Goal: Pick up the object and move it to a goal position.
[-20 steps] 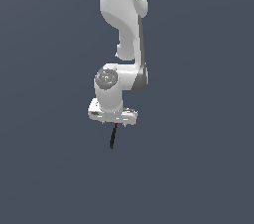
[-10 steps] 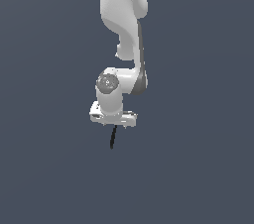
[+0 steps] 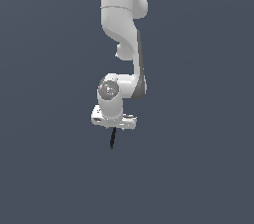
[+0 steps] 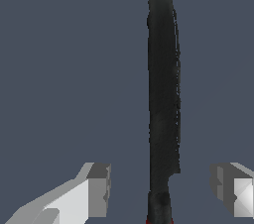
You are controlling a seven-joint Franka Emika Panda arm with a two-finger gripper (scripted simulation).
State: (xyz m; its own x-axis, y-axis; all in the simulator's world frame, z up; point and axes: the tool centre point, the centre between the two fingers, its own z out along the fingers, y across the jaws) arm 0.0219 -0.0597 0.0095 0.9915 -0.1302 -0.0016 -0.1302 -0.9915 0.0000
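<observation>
The object (image 4: 162,94) looks like a thin black knife with a red tip just showing at one end. In the exterior view the object (image 3: 112,139) sticks out below the white hand as a short dark line, its red end hidden by the hand. My gripper (image 3: 115,128) sits over that end. In the wrist view the gripper (image 4: 163,188) is open. One finger (image 4: 96,188) and the other finger (image 4: 230,188) stand on either side of the knife with clear gaps, so neither touches it.
A uniform dark grey-blue surface fills both views. The white arm (image 3: 121,34) comes down from the top of the exterior view. No other objects show.
The hand has sunk slightly over the knife's near end, hiding the red tip in the exterior view. The knife itself has barely shifted.
</observation>
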